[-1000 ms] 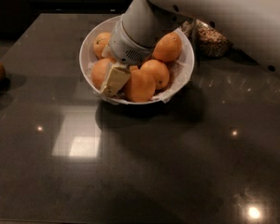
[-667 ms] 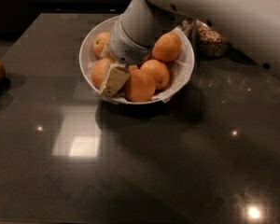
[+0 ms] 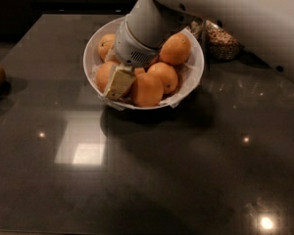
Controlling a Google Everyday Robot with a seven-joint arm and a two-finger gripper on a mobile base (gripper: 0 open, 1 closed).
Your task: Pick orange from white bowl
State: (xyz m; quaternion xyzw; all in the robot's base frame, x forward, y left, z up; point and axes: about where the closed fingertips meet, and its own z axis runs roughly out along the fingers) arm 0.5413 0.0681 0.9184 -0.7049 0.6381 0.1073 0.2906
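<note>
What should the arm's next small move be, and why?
Probably close the fingers on the orange. The gripper sits low in the white bowl, near its front rim, with its fingers around the orange.

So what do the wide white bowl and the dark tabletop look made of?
Wide white bowl: smooth, glossy rim, likely ceramic or plastic. Dark tabletop: polished stone or laminate, given mirror-like light reflections. The gripper sits inside the bowl's front left.
</note>
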